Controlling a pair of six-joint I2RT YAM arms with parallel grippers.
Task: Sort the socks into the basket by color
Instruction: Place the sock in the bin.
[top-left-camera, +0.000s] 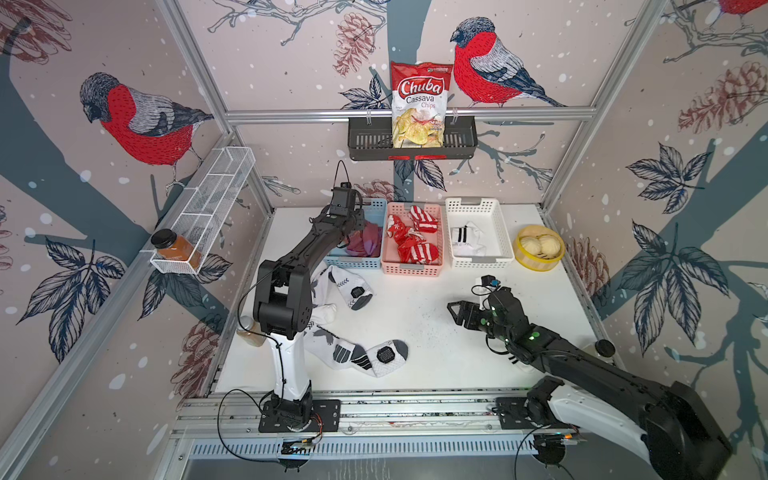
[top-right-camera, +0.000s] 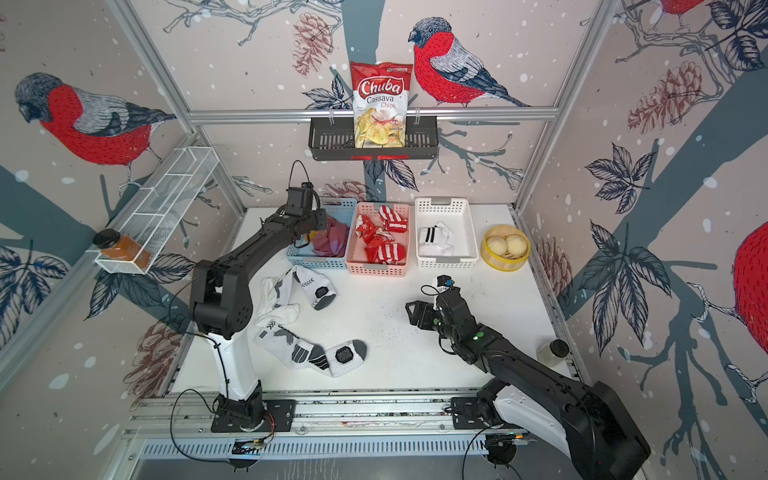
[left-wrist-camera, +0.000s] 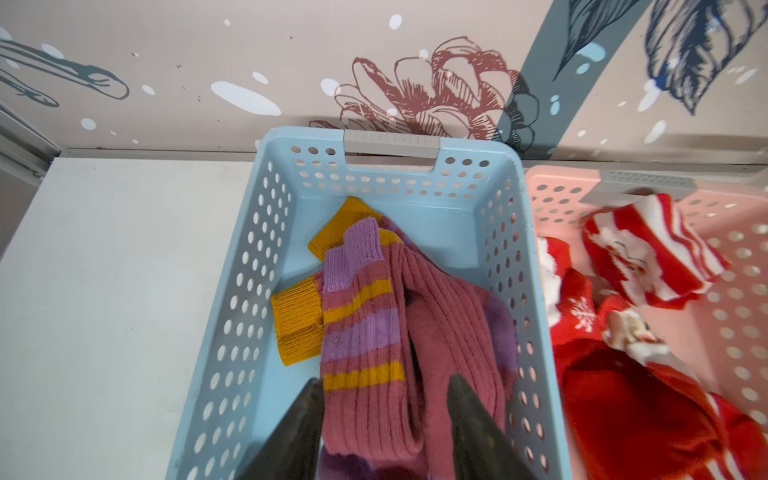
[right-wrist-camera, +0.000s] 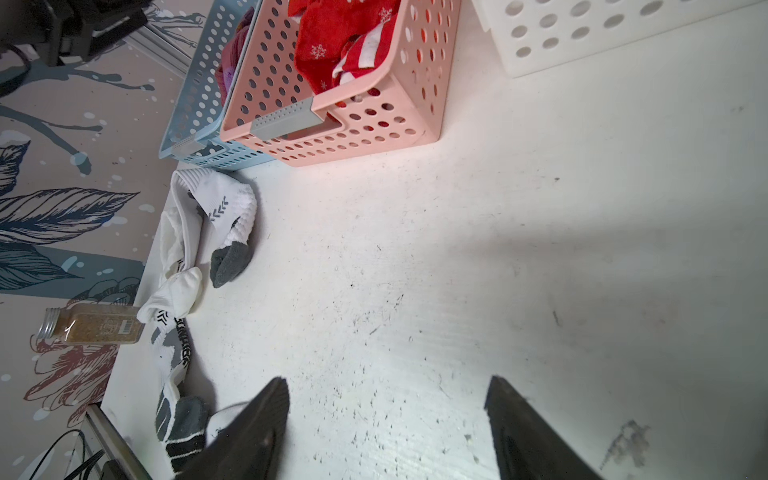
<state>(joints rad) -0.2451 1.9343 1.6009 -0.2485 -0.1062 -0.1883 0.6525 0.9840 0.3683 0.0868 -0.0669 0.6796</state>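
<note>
Three baskets stand in a row, and each already holds one colour. The pink basket (top-left-camera: 411, 270) in the middle carries the red-and-white Christmas socks (top-left-camera: 415, 245). The blue basket (left-wrist-camera: 274, 232), tight against it on the left arm's side, holds the maroon-purple socks with mustard cuffs (left-wrist-camera: 374, 332). The white basket (top-left-camera: 482, 261), on the pink basket's other side, has a white sock with black stripes (top-left-camera: 465, 239).

By the look of it, most of the sorting is done. What is left are the white-and-grey socks (top-left-camera: 357, 357), lying loose on the desk (top-left-camera: 436, 332) in front of the blue basket, toward the left arm's base.

The left hand (left-wrist-camera: 382, 380) hangs over the blue basket with its jaws parted either side of a maroon sock. They are open, not pinching it.

The right hand (right-wrist-camera: 388, 380) is spread wide over bare desk, well forward of the pink basket, holding nothing.

The loose socks overlap and run under the left arm in both top views, so their count is unclear. That arm also covers part of the blue basket, and the heaps hide how many socks each basket holds.
</note>
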